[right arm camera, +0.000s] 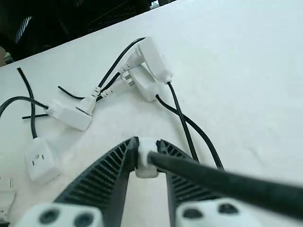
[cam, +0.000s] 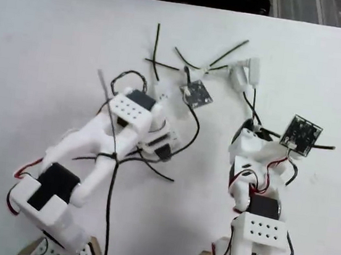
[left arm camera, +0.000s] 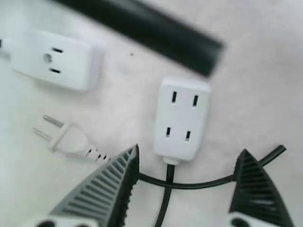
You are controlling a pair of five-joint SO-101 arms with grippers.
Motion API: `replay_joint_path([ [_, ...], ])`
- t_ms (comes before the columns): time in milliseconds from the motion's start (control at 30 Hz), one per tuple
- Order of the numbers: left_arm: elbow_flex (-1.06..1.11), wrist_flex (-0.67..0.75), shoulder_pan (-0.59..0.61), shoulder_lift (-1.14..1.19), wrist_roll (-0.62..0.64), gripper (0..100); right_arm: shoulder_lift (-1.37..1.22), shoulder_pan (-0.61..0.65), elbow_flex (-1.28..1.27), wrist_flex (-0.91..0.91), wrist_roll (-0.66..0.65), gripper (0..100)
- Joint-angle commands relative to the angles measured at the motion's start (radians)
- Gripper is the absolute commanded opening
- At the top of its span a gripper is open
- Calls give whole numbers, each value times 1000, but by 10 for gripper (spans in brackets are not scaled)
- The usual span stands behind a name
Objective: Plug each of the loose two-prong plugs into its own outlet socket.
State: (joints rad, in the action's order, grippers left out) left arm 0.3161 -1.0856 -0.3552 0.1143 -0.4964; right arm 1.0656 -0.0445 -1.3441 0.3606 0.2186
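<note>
Plugs and sockets lay strewn over the middle of the white tabletop (cam: 44,37). On the left, the left claw (left arm camera: 189,151) hung spread wide above a white double socket block (left arm camera: 182,118), one finger to each side of the block's cord end, gripping nothing. A loose two-prong plug (left arm camera: 71,139) lay just beside the block with its prongs pointing away from it, and a single socket (left arm camera: 52,59) sat farther off. On the right, the right claw (right arm camera: 147,141) was pinching a small white plug body (right arm camera: 144,163) by its sides. A black cord (right arm camera: 222,182) ran back from the plug body, and its prongs were hidden. Ahead of it, nearer the far edge, a joined pair (right arm camera: 149,59) of plug and socket appeared already mated, and a lone socket (right arm camera: 40,161) lay free. The step in hand looked like carrying the held plug to an open socket. Next, its prongs would probably need lining up with the slots, with the left claw perhaps steadying the socket against the push.
</note>
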Motion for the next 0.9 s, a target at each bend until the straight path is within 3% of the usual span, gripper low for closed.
replay_joint_path([
  [0,-75,-77,64,-159,34,289,13,61,14,-2,-89,17],
  [300,175,-55,182,-653,78,285,12,291,157,251,-212,17],
  [533,476,46,340,-908,176,283,-12,476,190,277,-219,17],
  [867,864,226,397,-1119,178,283,-432,552,400,271,-218,17],
])
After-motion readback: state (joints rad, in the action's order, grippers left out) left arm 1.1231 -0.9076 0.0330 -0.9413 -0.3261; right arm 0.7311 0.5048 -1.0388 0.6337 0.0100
